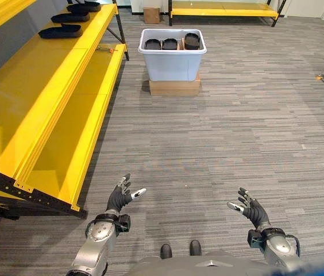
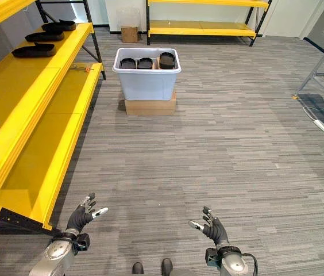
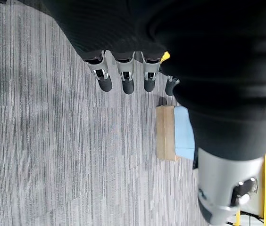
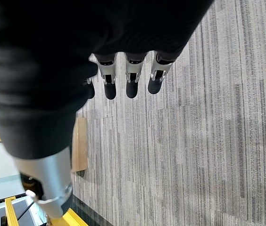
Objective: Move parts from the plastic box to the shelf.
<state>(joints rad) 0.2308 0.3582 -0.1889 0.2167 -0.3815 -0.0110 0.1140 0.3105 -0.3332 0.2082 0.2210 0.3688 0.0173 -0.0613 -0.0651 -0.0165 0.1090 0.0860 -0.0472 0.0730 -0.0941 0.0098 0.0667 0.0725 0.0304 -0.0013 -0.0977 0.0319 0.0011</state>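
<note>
both hands' fingers (image 3: pixel 126 77) spread, empty; eye views show black parts (image 1: pixel 169 43), perhaps three, in plastic box (image 1: pixel 172 63)

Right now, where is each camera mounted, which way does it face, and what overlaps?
Left eye: head, looking down at floor, yellow shelf, plastic box of dark parts; left hand, right hand low, open.
Right eye: same scene, slightly offset.
Left wrist: along its fingers toward the box on a cardboard base.
Right wrist: along its fingers over carpet.
Shared: box, base.
</note>
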